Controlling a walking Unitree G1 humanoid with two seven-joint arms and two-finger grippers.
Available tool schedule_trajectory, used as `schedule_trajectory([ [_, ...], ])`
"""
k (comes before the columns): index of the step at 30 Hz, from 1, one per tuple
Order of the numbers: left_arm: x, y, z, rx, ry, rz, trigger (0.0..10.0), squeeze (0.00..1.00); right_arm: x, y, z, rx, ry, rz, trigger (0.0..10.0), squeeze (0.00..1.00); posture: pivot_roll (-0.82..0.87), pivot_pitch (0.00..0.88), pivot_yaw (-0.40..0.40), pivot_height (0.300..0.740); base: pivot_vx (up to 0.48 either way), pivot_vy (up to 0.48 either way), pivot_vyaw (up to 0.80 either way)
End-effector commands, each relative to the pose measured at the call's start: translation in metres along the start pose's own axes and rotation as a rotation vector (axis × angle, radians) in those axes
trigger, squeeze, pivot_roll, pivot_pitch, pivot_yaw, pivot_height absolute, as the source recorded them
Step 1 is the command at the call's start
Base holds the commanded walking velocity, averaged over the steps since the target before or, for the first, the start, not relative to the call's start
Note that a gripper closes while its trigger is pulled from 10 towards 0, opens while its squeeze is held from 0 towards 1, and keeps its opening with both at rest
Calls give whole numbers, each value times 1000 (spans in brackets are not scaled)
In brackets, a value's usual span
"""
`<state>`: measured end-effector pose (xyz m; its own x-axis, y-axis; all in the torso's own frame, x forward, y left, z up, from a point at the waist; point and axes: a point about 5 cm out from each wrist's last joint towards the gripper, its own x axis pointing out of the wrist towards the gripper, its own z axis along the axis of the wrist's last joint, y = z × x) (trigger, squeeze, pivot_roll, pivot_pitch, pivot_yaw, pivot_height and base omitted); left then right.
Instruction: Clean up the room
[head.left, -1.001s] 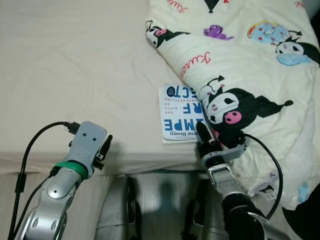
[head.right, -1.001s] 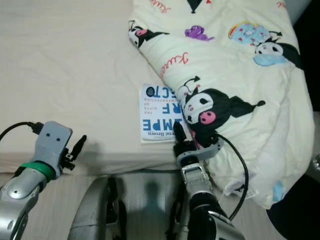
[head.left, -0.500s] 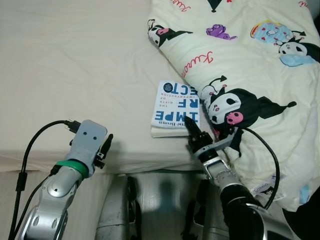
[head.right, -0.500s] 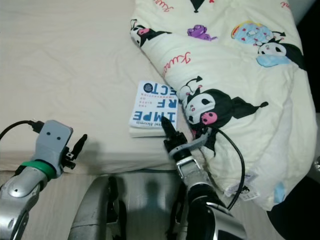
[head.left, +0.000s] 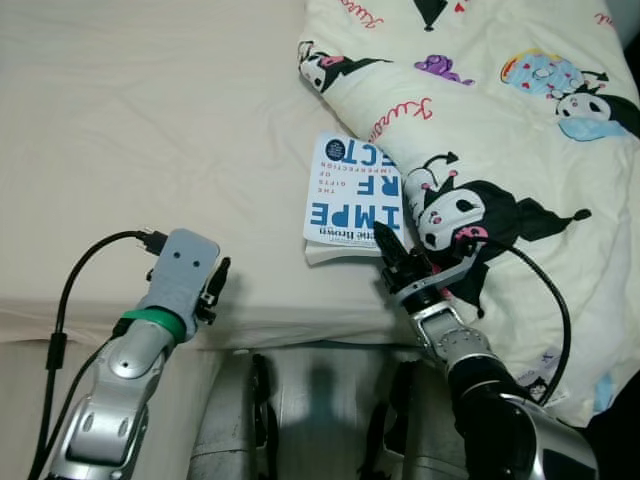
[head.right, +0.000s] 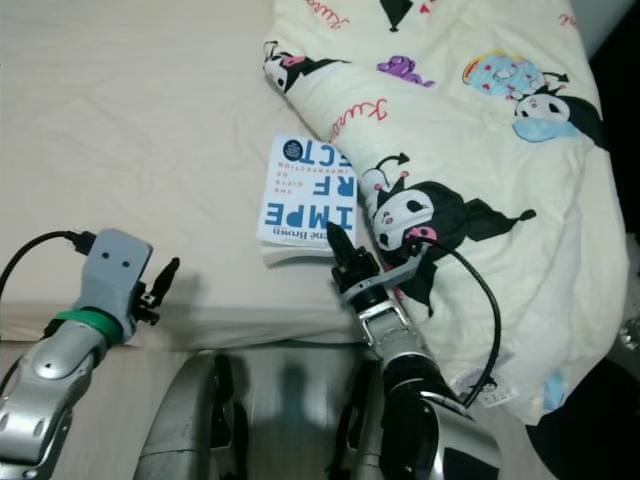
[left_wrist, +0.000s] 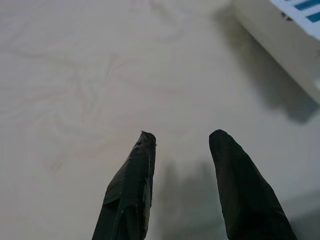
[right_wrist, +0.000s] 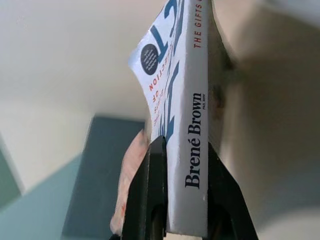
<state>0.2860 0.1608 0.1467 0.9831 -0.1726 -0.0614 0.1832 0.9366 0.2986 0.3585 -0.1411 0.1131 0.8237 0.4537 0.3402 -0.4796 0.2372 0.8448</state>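
A white paperback book (head.left: 352, 200) with big blue letters lies on the bed, its near edge lifted off the sheet. My right gripper (head.left: 392, 250) is shut on that near edge, one finger on each side of the spine (right_wrist: 196, 145). A cream cartoon-print blanket (head.left: 500, 130) covers the book's right side and spreads over the right of the bed. My left gripper (head.left: 218, 283) hovers open over the bare sheet near the bed's front edge, its two black fingers (left_wrist: 135, 190) apart with nothing between them.
The beige bed sheet (head.left: 150, 120) stretches wide and flat to the left of the book. The mattress front edge (head.left: 280, 335) runs across just behind both wrists. Cables loop from each arm, and my own legs stand against the bed below.
My right gripper has closed on the book's near edge and lifted it, tilting it up. My left arm has barely moved.
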Motion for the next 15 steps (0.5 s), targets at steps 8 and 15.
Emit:
schedule_trajectory([
  [8,10,2,8,-29,-59,73,10000,0,6,40,0,-322,155,213,10000,0,109,115,-21,600,0,0,0],
  [15,15,6,24,-85,-136,134,10000,0,-18,42,17,-688,18,-30,10000,0,45,77,-56,600,0,0,0],
])
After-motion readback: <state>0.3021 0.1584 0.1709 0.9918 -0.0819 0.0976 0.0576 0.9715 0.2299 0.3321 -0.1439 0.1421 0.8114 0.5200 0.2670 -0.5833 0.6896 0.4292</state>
